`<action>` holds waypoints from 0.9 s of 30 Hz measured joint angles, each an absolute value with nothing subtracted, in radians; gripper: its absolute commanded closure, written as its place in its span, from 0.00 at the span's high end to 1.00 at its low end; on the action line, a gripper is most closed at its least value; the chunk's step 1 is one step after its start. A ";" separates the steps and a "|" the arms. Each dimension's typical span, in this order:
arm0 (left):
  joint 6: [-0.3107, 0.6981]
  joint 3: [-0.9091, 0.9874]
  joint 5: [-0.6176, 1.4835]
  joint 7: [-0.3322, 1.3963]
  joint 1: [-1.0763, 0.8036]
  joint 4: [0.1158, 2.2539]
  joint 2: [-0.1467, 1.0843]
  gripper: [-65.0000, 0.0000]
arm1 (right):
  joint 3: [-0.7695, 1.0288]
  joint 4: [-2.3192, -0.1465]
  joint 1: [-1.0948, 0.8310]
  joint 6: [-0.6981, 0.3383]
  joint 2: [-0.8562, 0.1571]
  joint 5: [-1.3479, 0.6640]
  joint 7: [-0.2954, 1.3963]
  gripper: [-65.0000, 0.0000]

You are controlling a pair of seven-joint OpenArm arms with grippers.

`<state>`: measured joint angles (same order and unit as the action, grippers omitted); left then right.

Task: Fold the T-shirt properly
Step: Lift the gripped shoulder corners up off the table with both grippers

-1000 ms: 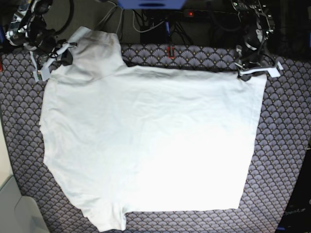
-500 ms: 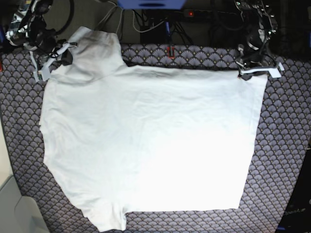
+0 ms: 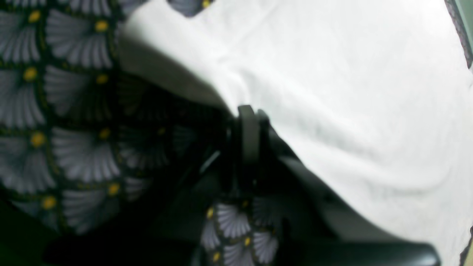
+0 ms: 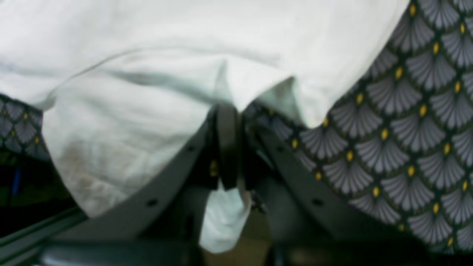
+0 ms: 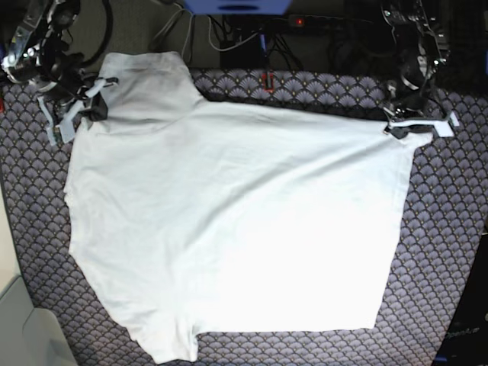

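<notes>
The white T-shirt [image 5: 229,221] lies spread flat over most of the patterned surface, with one sleeve at the near left and another at the far left. My left gripper [image 5: 398,126] is shut on its far right corner, and in the left wrist view the gripper [image 3: 248,118] pinches the edge of the T-shirt [image 3: 351,92], lifted a little off the surface. My right gripper [image 5: 90,111] is shut on the far left part by the sleeve. In the right wrist view the gripper [image 4: 228,118] bites a fold of the T-shirt [image 4: 147,37].
The grey-violet fan-patterned cloth [image 5: 450,229] covers the table. Cables and a power strip [image 5: 305,23] run along the far edge, beside a blue object [image 5: 236,6]. A small red item [image 5: 267,80] sits at the far edge. A pale grey box [image 5: 23,328] stands at the near left.
Both grippers have pulled apart: the left one moved right with its corner, the right one moved left and nearer the front. The shirt's far edge is now stretched straighter between them.
</notes>
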<state>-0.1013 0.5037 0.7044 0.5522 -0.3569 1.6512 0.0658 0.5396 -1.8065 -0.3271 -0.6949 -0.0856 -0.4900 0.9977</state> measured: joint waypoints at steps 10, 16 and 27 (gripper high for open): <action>-0.105 0.444 0.606 0.547 -0.344 1.652 0.080 0.01 | 0.463 -1.807 -0.308 -0.695 -0.104 -0.484 1.000 0.03; -0.105 0.444 0.595 0.547 -0.344 1.652 0.083 0.01 | 0.451 -1.806 -0.297 -0.695 -0.121 -0.486 0.999 0.03; -0.105 0.443 0.595 0.546 -0.346 1.652 0.083 0.01 | 0.457 -1.805 -0.321 -0.695 -0.085 -0.487 1.000 0.02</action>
